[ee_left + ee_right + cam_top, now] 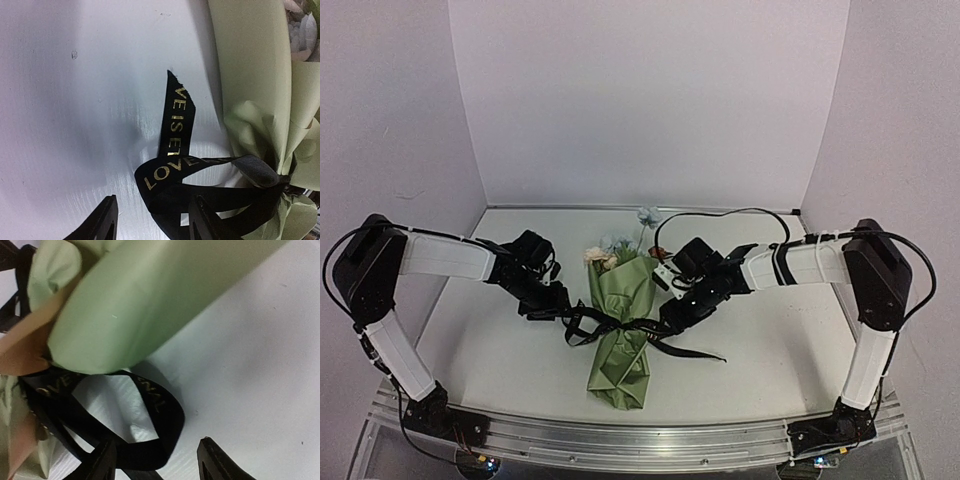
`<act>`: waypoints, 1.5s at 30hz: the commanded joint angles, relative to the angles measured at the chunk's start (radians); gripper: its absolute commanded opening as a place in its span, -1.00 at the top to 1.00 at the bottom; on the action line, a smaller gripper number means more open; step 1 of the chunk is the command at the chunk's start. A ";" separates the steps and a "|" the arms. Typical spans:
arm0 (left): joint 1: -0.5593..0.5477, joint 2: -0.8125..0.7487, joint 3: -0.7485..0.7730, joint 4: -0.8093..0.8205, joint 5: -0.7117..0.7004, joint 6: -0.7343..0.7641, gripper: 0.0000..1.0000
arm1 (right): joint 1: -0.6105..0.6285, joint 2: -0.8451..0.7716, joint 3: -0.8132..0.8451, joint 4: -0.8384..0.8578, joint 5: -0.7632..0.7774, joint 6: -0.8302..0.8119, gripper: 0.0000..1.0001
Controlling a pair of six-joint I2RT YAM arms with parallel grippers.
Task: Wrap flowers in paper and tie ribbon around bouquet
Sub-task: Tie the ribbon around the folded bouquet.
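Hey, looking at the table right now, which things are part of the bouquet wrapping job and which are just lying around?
Job:
- green paper
- flowers inside it
- black ribbon round the middle

Lying about:
- pale blue bloom farther back, seemingly outside the wrap
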 commanded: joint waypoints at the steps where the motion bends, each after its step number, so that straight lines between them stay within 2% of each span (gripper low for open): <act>1: 0.002 -0.060 -0.021 0.051 -0.025 -0.023 -0.12 | 0.020 0.001 0.035 -0.116 0.146 0.060 -0.17; 8: -0.015 -0.131 -0.107 0.079 -0.031 -0.063 -0.17 | 0.067 0.034 0.076 -0.171 0.224 0.106 -0.20; 14: -0.023 -0.106 -0.083 0.097 -0.062 -0.057 -0.17 | 0.086 0.056 0.100 -0.167 0.260 0.138 -0.23; 23: -0.023 -0.010 -0.023 0.081 -0.103 -0.013 -0.02 | 0.092 0.145 0.184 -0.167 0.305 0.146 -0.22; 29: -0.023 0.022 -0.016 0.092 -0.101 -0.008 0.04 | 0.103 0.175 0.157 -0.073 0.295 0.147 -0.17; 32: -0.023 0.042 -0.014 0.104 -0.092 -0.006 0.07 | 0.124 0.180 0.151 -0.076 0.348 0.161 -0.12; 39: -0.023 0.094 0.016 0.114 -0.093 0.005 0.23 | 0.134 0.196 0.152 -0.119 0.455 0.206 0.28; 44: -0.023 0.107 0.031 0.108 -0.103 0.008 0.58 | 0.134 0.201 0.158 -0.109 0.460 0.212 0.97; 45: -0.023 0.106 0.031 0.105 -0.106 0.009 0.66 | 0.134 0.195 0.154 -0.107 0.472 0.220 1.00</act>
